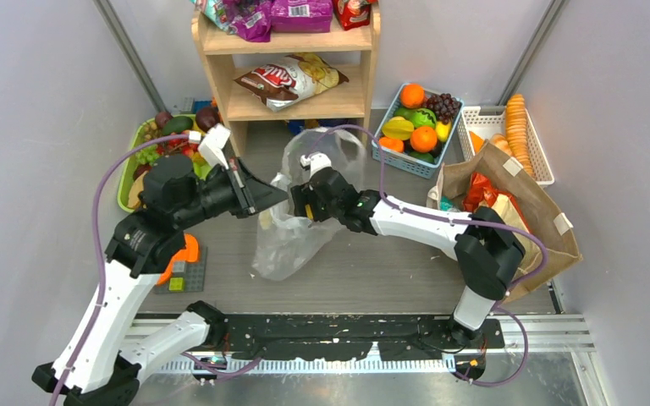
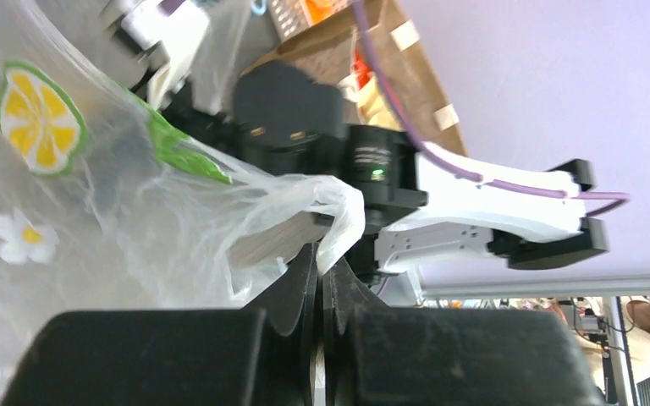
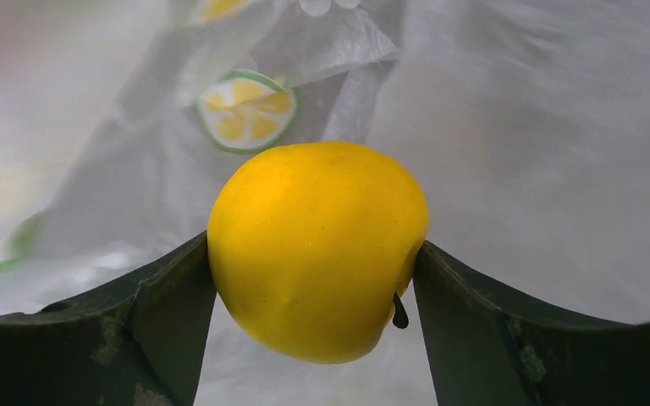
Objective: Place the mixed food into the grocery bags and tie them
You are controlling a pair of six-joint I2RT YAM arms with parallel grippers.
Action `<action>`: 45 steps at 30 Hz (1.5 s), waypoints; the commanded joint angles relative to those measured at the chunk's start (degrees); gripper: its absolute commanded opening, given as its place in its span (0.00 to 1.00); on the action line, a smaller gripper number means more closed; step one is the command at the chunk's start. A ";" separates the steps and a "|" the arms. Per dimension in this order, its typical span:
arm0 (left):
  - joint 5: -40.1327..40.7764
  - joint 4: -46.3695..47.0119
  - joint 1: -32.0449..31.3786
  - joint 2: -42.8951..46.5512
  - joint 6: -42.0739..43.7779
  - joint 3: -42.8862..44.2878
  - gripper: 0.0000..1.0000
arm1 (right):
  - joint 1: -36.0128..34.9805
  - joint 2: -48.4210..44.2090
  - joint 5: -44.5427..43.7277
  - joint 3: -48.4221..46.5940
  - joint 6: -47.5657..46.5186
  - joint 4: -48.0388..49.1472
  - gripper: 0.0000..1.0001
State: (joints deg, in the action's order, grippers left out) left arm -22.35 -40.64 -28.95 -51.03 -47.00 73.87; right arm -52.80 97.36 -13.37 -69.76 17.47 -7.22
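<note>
Left gripper was pinched shut on the rim of the thin clear lemon-print plastic bag, mid-table. Right gripper clamped a round yellow fruit, bag film just behind it.

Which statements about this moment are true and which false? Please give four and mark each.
1. The right gripper holds a yellow fruit. True.
2. The left gripper is open and holds nothing. False: it is shut on a fold of the clear bag.
3. The brown bag stands to the left of the clear bag. False: it stands to the right, beside the right arm.
4. A snack packet lies on the middle board of the shelf. True.
</note>
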 commanded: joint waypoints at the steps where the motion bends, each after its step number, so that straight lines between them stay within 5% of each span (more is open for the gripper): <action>1: 0.41 2.76 1.27 1.74 -0.95 2.17 0.00 | -0.29 0.44 9.00 -4.14 -1.51 -3.40 0.88; 4: 1.31 2.09 2.85 3.06 -0.66 -0.74 0.00 | -0.33 -0.84 10.03 -4.81 -2.40 -6.01 0.97; 17: 9.08 -3.15 4.38 6.34 5.57 -5.98 0.00 | 1.68 -14.90 -0.08 -8.68 -4.64 -21.21 0.97; 28: 10.80 -2.07 4.52 6.85 5.52 -5.93 0.00 | 7.23 -29.81 -3.27 -1.95 -6.79 -29.72 0.83; 37: 12.67 -3.41 4.52 7.90 6.85 -5.14 0.00 | 12.68 -25.84 3.19 -1.00 -10.21 -24.62 0.77; 41: 14.06 -4.76 4.52 7.98 8.19 -4.30 0.00 | 13.25 -21.54 9.17 -1.37 -13.57 -18.58 0.69; 45: 17.94 -7.24 4.52 7.61 11.14 -1.81 0.00 | 13.25 -17.59 8.14 -6.42 -16.74 -17.26 0.20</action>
State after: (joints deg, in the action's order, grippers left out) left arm -8.82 -45.93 -24.71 -43.59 -39.83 67.77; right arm -39.64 77.43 -7.05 -70.74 5.06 -29.32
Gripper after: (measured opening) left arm 0.024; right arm 0.351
